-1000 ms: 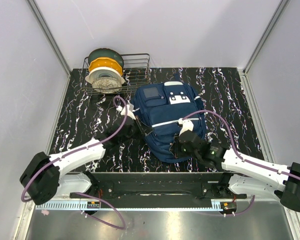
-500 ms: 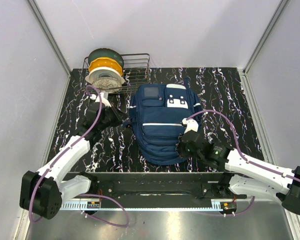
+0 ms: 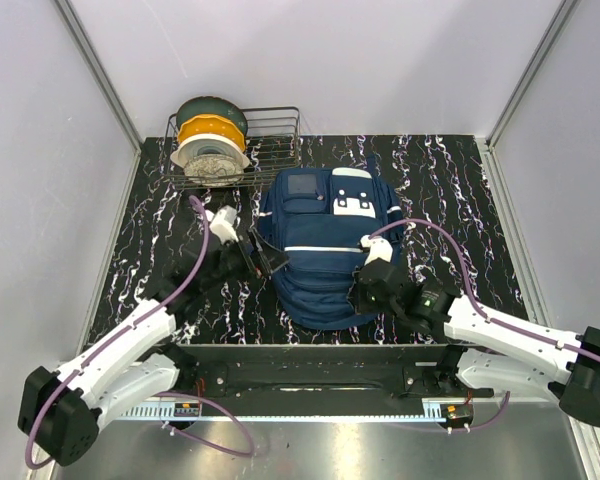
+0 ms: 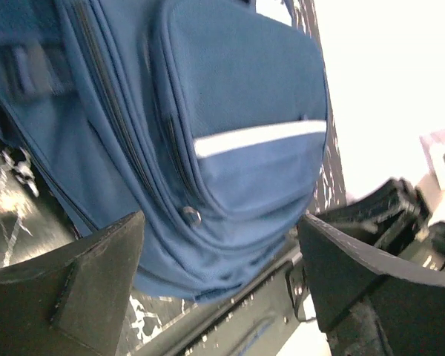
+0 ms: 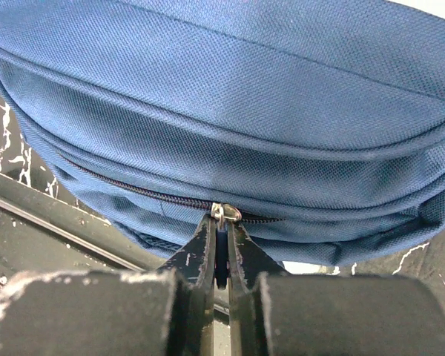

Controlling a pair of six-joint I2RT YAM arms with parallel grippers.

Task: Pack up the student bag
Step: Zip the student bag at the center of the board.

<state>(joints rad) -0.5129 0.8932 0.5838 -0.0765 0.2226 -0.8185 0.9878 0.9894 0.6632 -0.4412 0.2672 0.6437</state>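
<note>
The student bag (image 3: 325,240), navy blue with white patches and a grey pocket panel, lies flat in the middle of the marbled table. My left gripper (image 3: 264,257) stands open at the bag's left edge, with nothing between its fingers. In the left wrist view its two dark fingers (image 4: 67,289) frame the student bag's (image 4: 230,141) side and a small zip slider (image 4: 190,216). My right gripper (image 3: 364,290) is at the bag's near right edge. In the right wrist view the gripper (image 5: 222,228) is shut on the metal zipper pull (image 5: 226,213) of the closed zip across the student bag (image 5: 245,111).
A wire rack (image 3: 270,140) at the back left holds dishes, green, orange and white (image 3: 210,145). A black rail (image 3: 310,365) runs along the table's near edge. Grey walls close in both sides and the back.
The left gripper, shut before, swung out to the left, came back to the bag's left edge and has opened. The bag shifted and settled flat. The right gripper keeps its hold.
</note>
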